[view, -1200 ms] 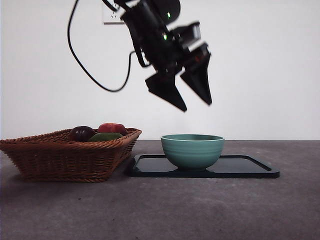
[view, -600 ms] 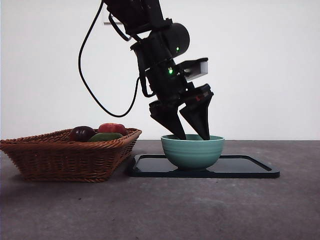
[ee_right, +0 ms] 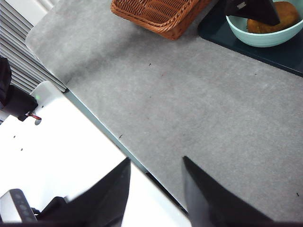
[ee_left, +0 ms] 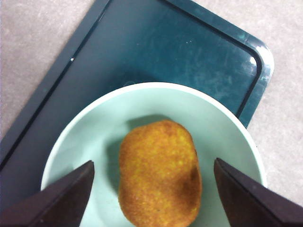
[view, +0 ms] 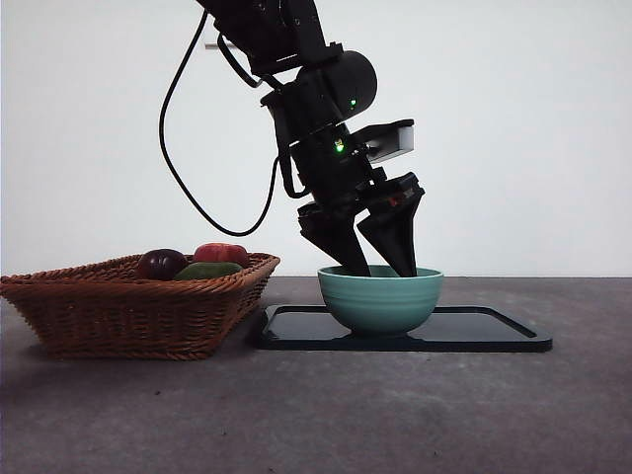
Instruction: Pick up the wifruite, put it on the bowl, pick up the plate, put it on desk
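Note:
The golden-brown wifruite lies inside the teal bowl, on its floor. My left gripper is open, with one jaw on each side of the fruit and a gap on both sides. From the front, the left gripper dips its tips just inside the rim of the bowl, which hides the fruit. The bowl stands on the dark rectangular plate, which rests on the grey desk. My right gripper is open and holds nothing, above the desk far from the bowl.
A brown wicker basket stands beside the plate, holding a dark purple fruit, a red one and a green one. A black cable hangs from the working arm above the basket. White equipment borders the desk's edge.
The left arm has come down from high above the bowl until its open jaws reach inside the rim. It has barely moved over the last half second.

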Motion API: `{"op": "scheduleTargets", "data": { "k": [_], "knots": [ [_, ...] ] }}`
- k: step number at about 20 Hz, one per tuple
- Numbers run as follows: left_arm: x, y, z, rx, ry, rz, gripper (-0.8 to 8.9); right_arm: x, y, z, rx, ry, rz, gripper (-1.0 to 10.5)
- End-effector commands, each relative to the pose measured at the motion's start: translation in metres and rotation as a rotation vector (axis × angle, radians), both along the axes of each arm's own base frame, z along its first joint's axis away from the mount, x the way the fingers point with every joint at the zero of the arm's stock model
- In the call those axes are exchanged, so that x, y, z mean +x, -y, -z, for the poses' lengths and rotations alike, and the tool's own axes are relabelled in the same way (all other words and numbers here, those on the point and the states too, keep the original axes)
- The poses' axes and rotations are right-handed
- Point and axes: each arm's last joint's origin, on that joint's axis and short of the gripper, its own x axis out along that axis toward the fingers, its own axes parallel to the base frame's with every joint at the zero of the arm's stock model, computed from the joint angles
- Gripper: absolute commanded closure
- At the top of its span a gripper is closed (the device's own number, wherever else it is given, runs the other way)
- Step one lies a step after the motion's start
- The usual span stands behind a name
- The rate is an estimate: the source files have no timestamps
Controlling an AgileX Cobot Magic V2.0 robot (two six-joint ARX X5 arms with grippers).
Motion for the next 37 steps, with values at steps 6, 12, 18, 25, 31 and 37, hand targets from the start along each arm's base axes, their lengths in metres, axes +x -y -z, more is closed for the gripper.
{"op": "scheduleTargets", "data": {
  "k": [6, 12, 18, 25, 31, 37],
  "knots": [
    [0.002, 0.013, 0.019, 0.019, -0.012, 0.028, 4.12, 0.000, 0.000, -0.004, 0.009, 0.006, 0.000, 7.8],
    [0.003, 0.014, 0.019, 0.014, -0.006, 0.027, 6.04, 0.000, 0.000, -0.004, 0.004, 0.013, 0.000, 7.8],
    [0.003, 0.007, -0.036, -0.088, 0.038, -0.021, 6.04, 0.000, 0.000, -0.003, 0.003, 0.013, 0.002, 7.8],
    [-0.036, -0.068, -0.181, -0.300, 0.165, -0.187, 6.04, 0.000, 0.000, -0.003, -0.014, 0.026, 0.020, 7.8],
    [-0.072, -0.148, -0.232, -0.290, 0.151, -0.349, 6.04, 0.001, 0.000, -0.004, -0.014, 0.037, 0.016, 7.8],
    [-0.075, -0.187, -0.222, -0.224, 0.059, -0.477, 6.04, 0.003, -0.001, -0.007, 0.002, 0.073, 0.014, 7.8]
  ]
}}
